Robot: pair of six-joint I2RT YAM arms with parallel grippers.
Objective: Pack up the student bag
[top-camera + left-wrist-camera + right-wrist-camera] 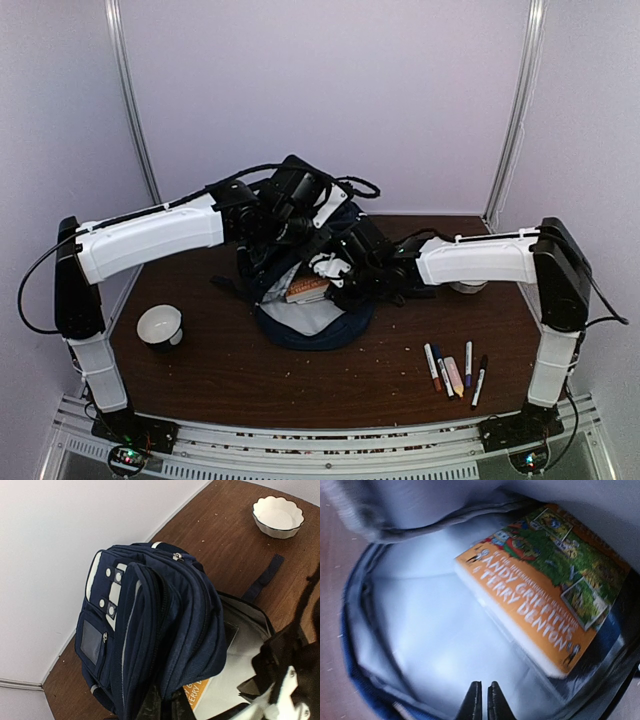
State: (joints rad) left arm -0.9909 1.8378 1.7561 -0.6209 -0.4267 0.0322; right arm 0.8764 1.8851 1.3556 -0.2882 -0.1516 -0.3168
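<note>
Student: Right gripper (482,700), lowest in its own wrist view: how do the jaws stand?

Tutor: Narrow. The two dark fingertips lie almost together with only a slit between them, and they carry nothing. They point into the mouth of the student bag (150,620), just above its pale grey lining (430,645).

Student: And beyond the fingertips?

Tutor: An orange book (540,595) lies aslant against the far side of the compartment, apart from the fingertips.

Student: On the table (300,385), front to back?

Tutor: Pens (455,372) lie in a loose row near the front edge on the right, not yet packed. A white bowl (160,325) sits on the left. The bag is at mid-table, its main compartment gaping. At its upper part is the left gripper (159,707), closed on a fold of navy fabric and apparently holding the mouth open.

Student: What could go wrong from here?

Tutor: Three things, as a judgement.
- **Snagged lining:** the right fingertips sit at the mouth of the bag, so pulling out at a slant could catch the lining or a zip edge and drag the bag across the table.
- **Lost grip:** if the fabric slips from the left grip, the front section would probably sag over the opening, perhaps onto the right arm.
- **Shifted book:** the book only leans, so a nudge could slide it flat across the floor of the compartment, where later items must go.
</note>
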